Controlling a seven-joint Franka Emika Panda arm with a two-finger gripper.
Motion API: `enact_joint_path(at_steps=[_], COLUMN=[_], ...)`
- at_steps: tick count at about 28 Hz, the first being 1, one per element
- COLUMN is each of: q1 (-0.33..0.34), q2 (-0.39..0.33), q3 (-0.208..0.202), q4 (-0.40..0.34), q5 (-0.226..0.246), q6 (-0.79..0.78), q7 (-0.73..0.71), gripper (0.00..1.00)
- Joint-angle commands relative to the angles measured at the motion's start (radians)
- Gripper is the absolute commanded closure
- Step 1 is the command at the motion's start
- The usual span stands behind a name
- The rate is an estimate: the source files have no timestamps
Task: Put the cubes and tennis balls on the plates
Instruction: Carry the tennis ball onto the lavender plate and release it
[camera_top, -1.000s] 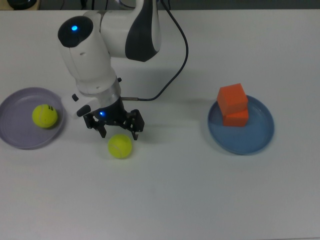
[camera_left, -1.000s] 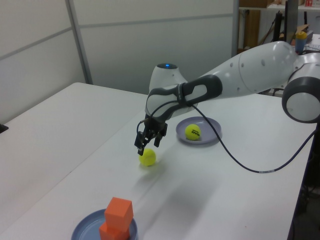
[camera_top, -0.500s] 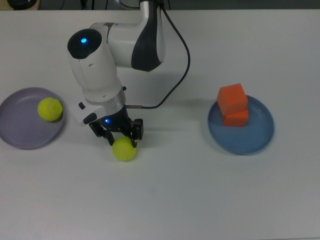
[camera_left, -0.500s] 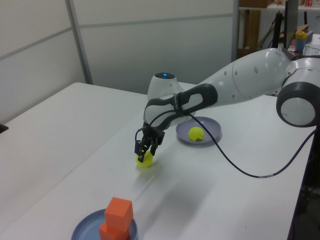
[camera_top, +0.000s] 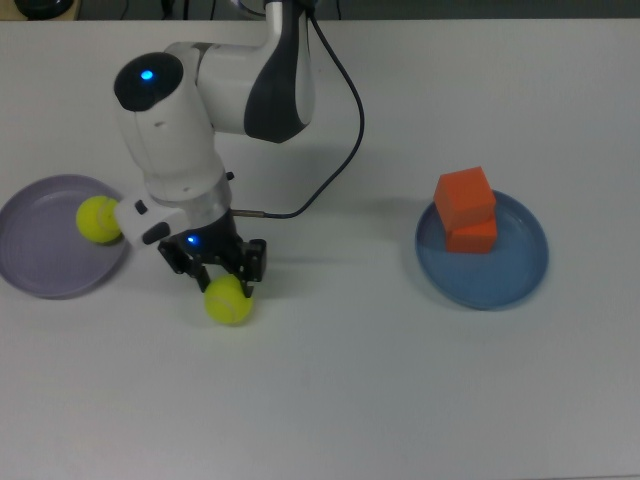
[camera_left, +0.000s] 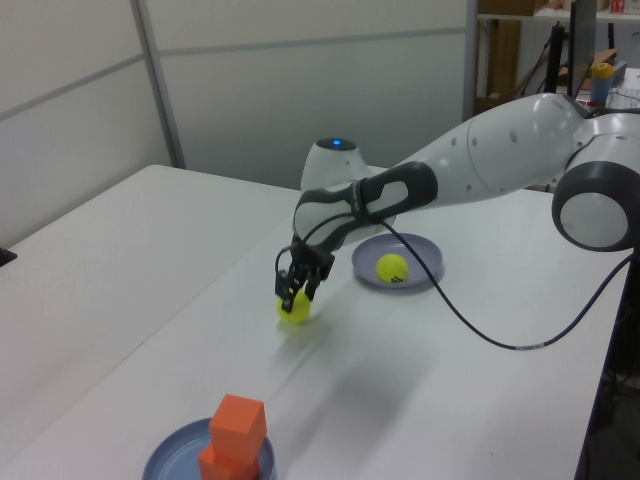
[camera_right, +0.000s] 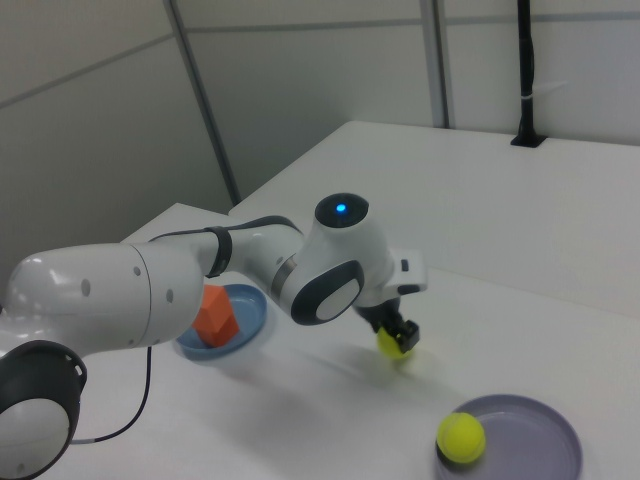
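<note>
Top view: the gripper (camera_top: 221, 277) has its fingers closed on a tennis ball (camera_top: 229, 300) over the white desk (camera_top: 350, 390); a second ball (camera_top: 97, 219) lies on the lavender plate (camera_top: 40, 265); two stacked orange cubes (camera_top: 466, 209) sit on the blue plate (camera_top: 500, 280). Left view: the held ball (camera_left: 294, 309) seems just off the desk. Right view: it (camera_right: 391, 343) hangs beyond the lavender plate (camera_right: 540, 445).

We see bright, even overhead light, soft faint shadows on the white table (camera_top: 400, 380), mild glare on the arm (camera_left: 500, 150), slight softness throughout.
</note>
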Motion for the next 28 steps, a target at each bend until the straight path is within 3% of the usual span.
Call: enact_joint_path(at_steps=[1,7,11,17,24,25,26,27,28], q1=[-0.012,-0.044,-0.064,-0.120,-0.123,-0.123,-0.123,-0.121,-0.121], q2=[-0.077,-0.111,-0.093,-0.068,-0.062,-0.062,-0.062,-0.065,-0.065], q3=[-0.047,-0.156,-0.201,-0.202,-0.210,-0.210,-0.210,-0.210,-0.210], q4=[-0.006,-0.006,-0.009,-0.011,-0.012,-0.012,-0.014,-0.014,-0.012], q5=[-0.010,-0.008,-0.012,-0.012,-0.016,-0.018,-0.018,-0.021,-0.021], q6=[-0.007,-0.091,-0.098,-0.098,-0.099,-0.101,-0.104,-0.122,-0.140], q7=[0.020,0.017,-0.005,-0.028,-0.028,-0.029,-0.025,-0.026,-0.026], gripper=[1.00,1.00,1.00,1.00,0.97,0.79,0.35,0.02,0.00])
